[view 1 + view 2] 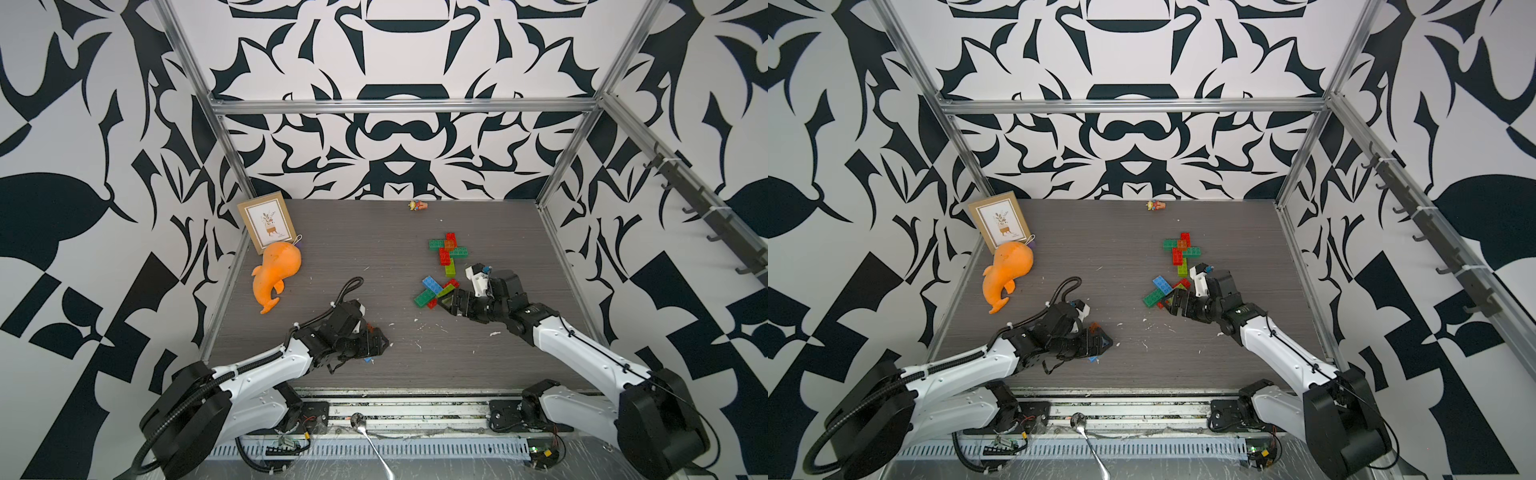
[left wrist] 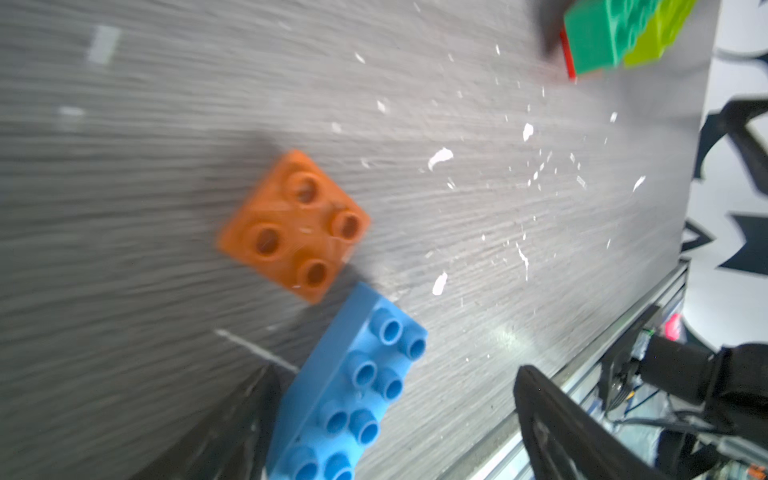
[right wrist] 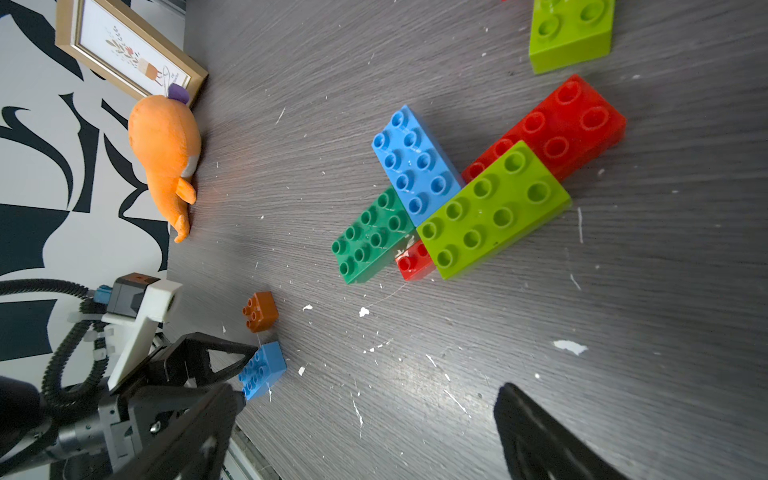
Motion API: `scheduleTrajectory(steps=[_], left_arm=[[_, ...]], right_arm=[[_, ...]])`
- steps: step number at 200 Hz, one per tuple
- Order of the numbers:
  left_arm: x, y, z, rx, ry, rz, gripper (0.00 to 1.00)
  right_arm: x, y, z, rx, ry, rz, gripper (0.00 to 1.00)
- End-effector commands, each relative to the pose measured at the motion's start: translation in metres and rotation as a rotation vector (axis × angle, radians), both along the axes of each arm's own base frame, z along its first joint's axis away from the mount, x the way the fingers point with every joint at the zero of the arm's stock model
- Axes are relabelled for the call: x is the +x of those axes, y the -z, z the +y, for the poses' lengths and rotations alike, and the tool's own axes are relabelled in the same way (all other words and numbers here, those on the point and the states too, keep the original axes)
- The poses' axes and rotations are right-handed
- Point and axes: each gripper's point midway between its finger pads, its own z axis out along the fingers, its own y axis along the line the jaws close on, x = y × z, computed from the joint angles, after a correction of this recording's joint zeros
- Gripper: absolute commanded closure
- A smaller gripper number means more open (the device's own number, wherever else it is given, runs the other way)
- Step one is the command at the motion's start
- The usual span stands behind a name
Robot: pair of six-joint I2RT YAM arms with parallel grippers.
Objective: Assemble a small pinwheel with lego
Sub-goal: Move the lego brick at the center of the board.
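Note:
A blue 2x4 lego brick lies studs up between the wide-apart fingers of my left gripper, open; one finger is beside the brick, the other well clear. A small square orange brick lies just beyond it. This view is blurred. My right gripper hangs open over bare table, short of a loose cluster: blue, dark green, lime and red bricks overlapping. Farther back in both top views sits a joined cross of green, red, orange and lime bricks.
An orange whale plush and a framed picture stand at the back left. A small figurine lies by the back wall. White scraps litter the table. A spoon rests on the rail beyond the front edge.

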Motion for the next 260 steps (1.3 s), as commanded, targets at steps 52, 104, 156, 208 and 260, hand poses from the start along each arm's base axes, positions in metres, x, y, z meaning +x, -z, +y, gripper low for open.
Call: scheduleTrajectory(steps=[52, 104, 156, 208, 260], left_arm=[[-0.025, 0.034, 0.033, 0.328, 0.083, -0.007, 0.28], [-0.035, 0.049, 0.027, 0.539, 0.175, -0.034, 0.41], [-0.028, 0.048, -0.048, 0.496, 0.471, -0.167, 0.64], [-0.016, 0.035, -0.13, 0.356, 0.847, -0.307, 0.7], [-0.006, 0.027, -0.143, 0.276, 0.885, -0.326, 0.43]], right_arm=[[-0.004, -0.008, 0.004, 0.028, -0.036, -0.033, 0.0], [-0.01, -0.013, 0.002, 0.031, -0.043, -0.056, 0.0], [-0.003, -0.029, -0.008, 0.015, 0.008, -0.154, 0.0], [0.004, -0.033, -0.008, 0.001, 0.019, -0.16, 0.0], [-0.001, -0.024, -0.014, -0.029, 0.027, -0.142, 0.0]])
